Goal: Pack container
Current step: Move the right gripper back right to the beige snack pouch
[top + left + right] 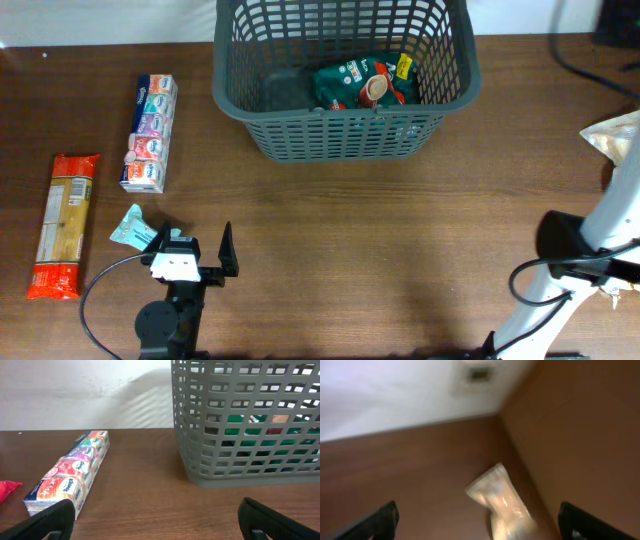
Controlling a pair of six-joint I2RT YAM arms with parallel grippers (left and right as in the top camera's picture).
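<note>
The dark grey lattice basket (345, 135) stands at the back centre and holds a green food packet (362, 84). In the left wrist view the basket (240, 455) is ahead on the right, with the green packet (250, 420) showing through its slots. My left gripper (197, 252) is open and empty, low over the table near the front left; its fingers (160, 520) frame bare wood. My right gripper (477, 525) is open, with a clear plastic packet (502, 505) lying between and ahead of its fingers. That packet (615, 138) is at the right edge.
A multicoloured tissue pack (150, 132) lies left of the basket and also shows in the left wrist view (70, 477). An orange-red pasta packet (63, 225) lies at the far left. A small teal packet (130, 228) sits beside my left gripper. A black cable (590, 60) runs at the back right.
</note>
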